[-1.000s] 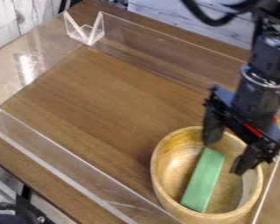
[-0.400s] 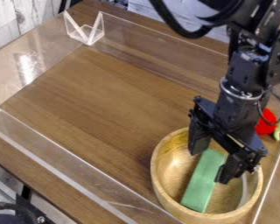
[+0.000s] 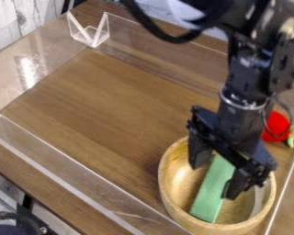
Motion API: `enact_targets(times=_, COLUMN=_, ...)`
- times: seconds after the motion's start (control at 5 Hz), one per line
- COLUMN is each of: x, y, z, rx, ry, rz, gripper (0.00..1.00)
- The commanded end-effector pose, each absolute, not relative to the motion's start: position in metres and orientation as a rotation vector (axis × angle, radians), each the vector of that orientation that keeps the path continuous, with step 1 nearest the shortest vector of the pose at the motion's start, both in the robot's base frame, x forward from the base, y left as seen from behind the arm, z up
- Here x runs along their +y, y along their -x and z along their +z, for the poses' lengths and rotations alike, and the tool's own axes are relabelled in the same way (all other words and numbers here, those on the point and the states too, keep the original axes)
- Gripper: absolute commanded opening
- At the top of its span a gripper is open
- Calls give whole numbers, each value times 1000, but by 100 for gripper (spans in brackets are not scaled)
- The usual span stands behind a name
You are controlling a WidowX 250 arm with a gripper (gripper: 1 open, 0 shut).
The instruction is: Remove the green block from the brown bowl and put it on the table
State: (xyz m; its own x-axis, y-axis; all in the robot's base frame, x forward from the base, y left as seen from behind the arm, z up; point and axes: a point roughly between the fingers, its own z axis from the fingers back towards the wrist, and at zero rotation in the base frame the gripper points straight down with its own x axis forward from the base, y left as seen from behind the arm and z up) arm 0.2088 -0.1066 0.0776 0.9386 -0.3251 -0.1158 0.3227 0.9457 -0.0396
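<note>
The brown bowl (image 3: 175, 188) sits at the table's (image 3: 113, 101) front right. Inside it lies the green block (image 3: 215, 195), leaning lengthwise against the bowl's inner wall. My gripper (image 3: 220, 173) hangs open over the bowl, its two dark fingers astride the block's upper end. One finger (image 3: 198, 153) is at the block's left, the other is at its right inside the bowl. The upper tip of the block is hidden behind the gripper. Nothing is gripped.
A red round toy (image 3: 279, 123) with a green stem lies to the right behind the arm. Clear acrylic walls (image 3: 63, 170) edge the table. A clear acrylic stand (image 3: 88, 29) rests at the back left corner.
The gripper has moved left and down into the bowl, straddling the block's upper end. It has stayed open. The block has not moved.
</note>
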Motion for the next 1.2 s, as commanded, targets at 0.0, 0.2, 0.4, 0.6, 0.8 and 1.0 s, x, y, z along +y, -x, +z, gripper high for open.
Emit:
enact_targets(times=0.0, x=-112, y=-215, z=85, rx=80, ry=20, rz=-375, gripper=100)
enact_targets(times=0.2, x=-113, y=-221, z=79, rx=82, ry=13, rz=-424, gripper=100)
enact_targets(times=0.4, x=-113, y=-228, z=74, rx=75, ry=18, rz=-402, gripper=100)
enact_targets(times=0.6, x=-112, y=-234, z=72, rx=71, ry=24, rz=-370, gripper=100)
enact_targets(times=0.8, x=-113, y=-237, z=86, rx=70, ry=34, rz=-359, gripper=100)
enact_targets(times=1.0, x=-115, y=-236, z=98, rx=74, ry=43, rz=-366, gripper=100)
